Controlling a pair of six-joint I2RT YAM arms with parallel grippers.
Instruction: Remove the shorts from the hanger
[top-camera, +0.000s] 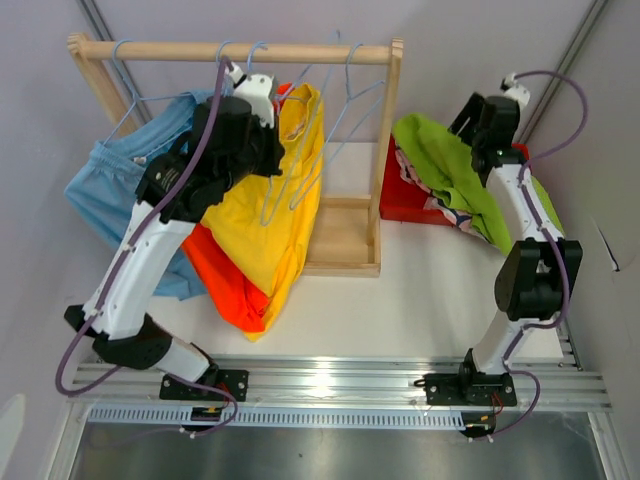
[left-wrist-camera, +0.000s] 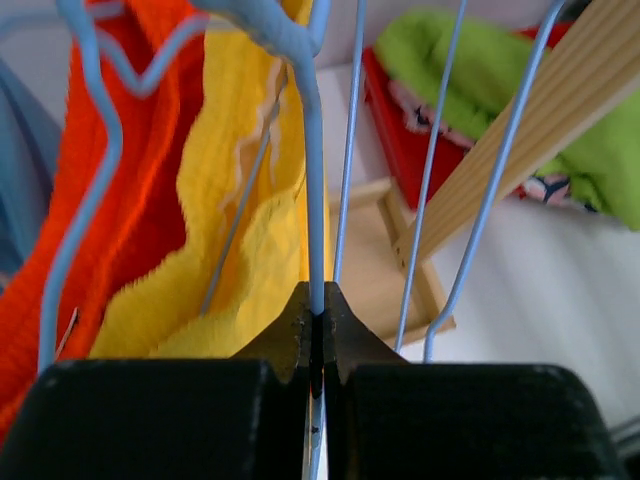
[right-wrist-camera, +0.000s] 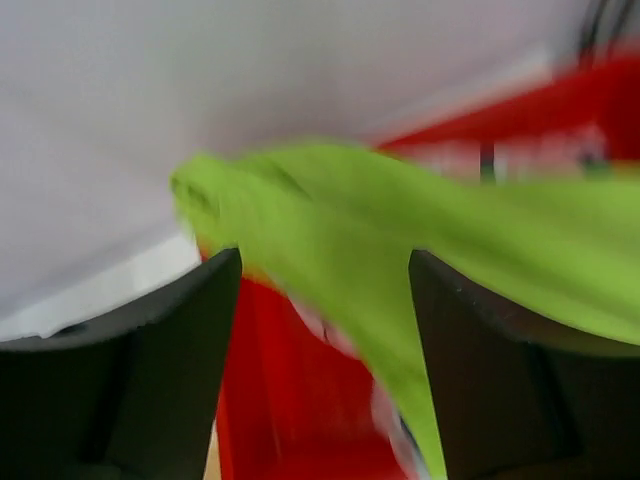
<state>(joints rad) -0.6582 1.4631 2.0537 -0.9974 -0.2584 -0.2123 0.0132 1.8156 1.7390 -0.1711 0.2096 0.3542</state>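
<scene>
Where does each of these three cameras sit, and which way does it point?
Top external: above and behind the robot, looking down at the table and wooden rack; left arm and right arm show.
Left wrist: on the left arm, looking along the left gripper, shut on a light blue hanger, toward the yellow shorts.
Right wrist: on the right arm, looking past the open right gripper at the blurred lime green shorts.
Shared: top and left wrist both show the yellow shorts.
</scene>
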